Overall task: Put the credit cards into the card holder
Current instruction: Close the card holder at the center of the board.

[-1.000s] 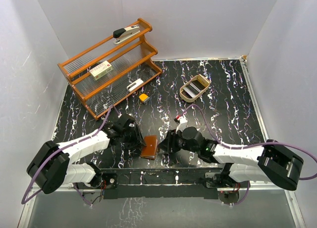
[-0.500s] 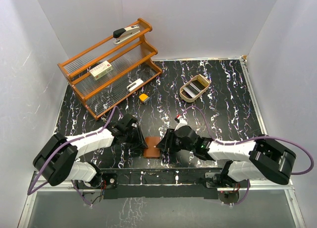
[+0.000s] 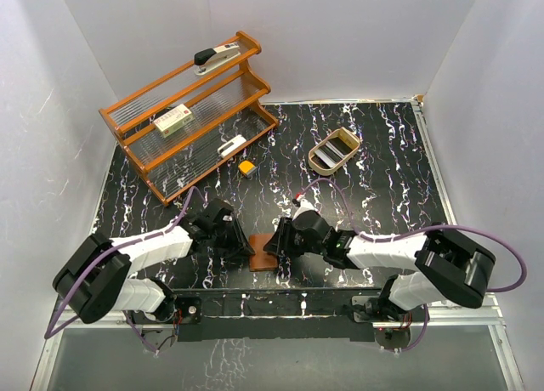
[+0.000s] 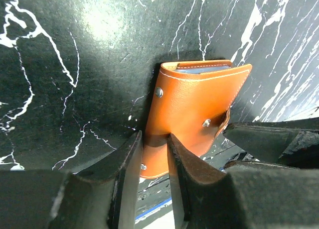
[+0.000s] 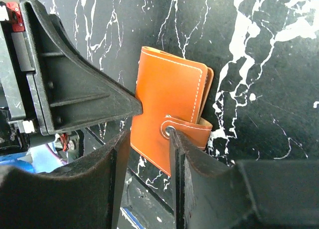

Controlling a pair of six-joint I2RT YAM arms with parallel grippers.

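Card holder lay closed at the middle of the worktop's near edge, long axis pointing roughly toward the far edge. Left fingers and right fingers flanked it equally close, narrowly parted; any pinch could not be told.

White shells w/ black joints are seen on left arm & right arm; a purple cable is run along each. Left gripper & right gripper are made matte black, w/ wedge-shaped fingers.
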